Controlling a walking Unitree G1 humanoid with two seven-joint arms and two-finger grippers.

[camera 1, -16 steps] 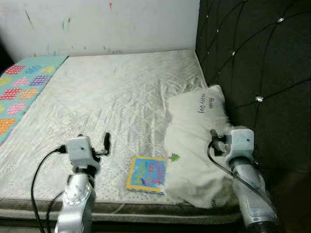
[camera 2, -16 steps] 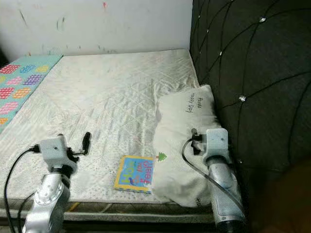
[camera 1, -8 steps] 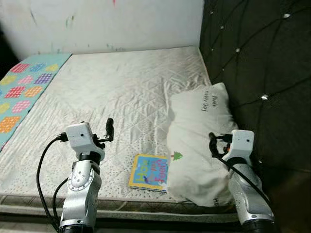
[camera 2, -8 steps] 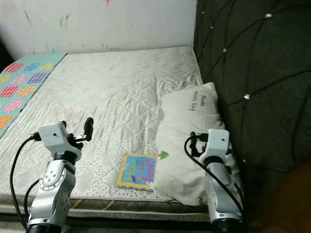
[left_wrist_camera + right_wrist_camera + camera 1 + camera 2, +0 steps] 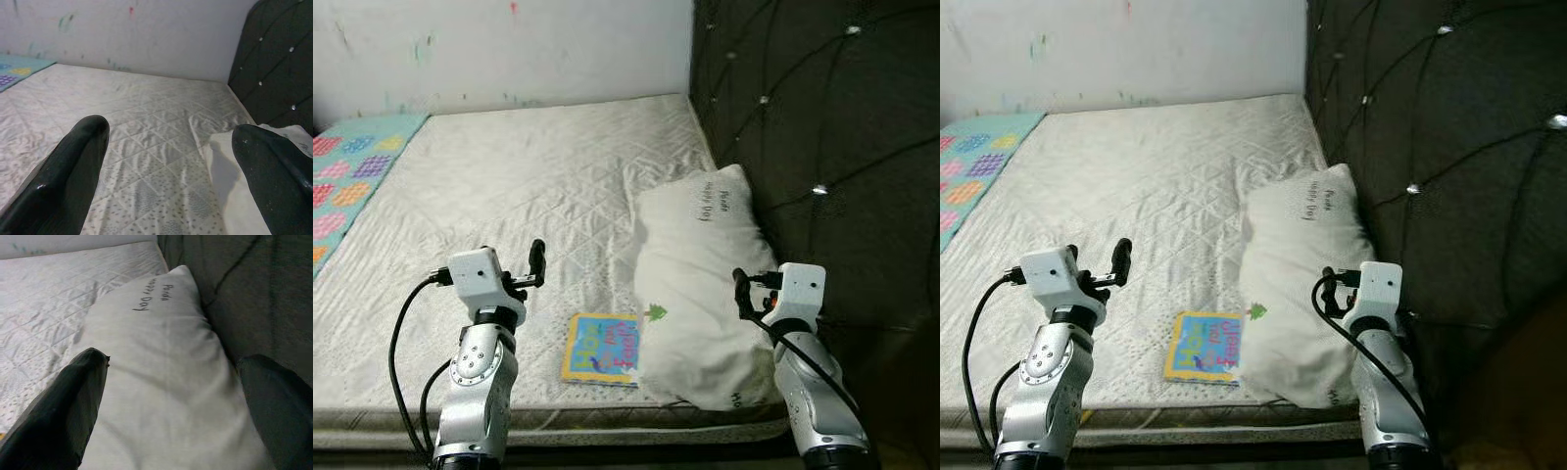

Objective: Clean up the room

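A colourful children's book (image 5: 602,349) lies flat near the mattress's front edge, its right side touching a white pillow (image 5: 695,264). The pillow has dark lettering and rests against the headboard. My left gripper (image 5: 534,266) hovers open and holds nothing above the mattress, left of the book. In the left wrist view its two black fingers (image 5: 73,171) stand wide apart over bare mattress. My right gripper (image 5: 742,294) is open at the pillow's right front side. Through the right wrist view the pillow (image 5: 166,357) lies between the spread fingers, untouched.
The quilted white mattress (image 5: 529,176) stretches back to a marked white wall (image 5: 509,49). A dark tufted headboard (image 5: 822,127) stands along the right. A teal blanket with coloured squares (image 5: 347,171) covers the far left end.
The camera has shifted, so the whole scene sits further left in the picture. The left arm rose and the right arm sank slightly a second ago and hold the same open pose since.
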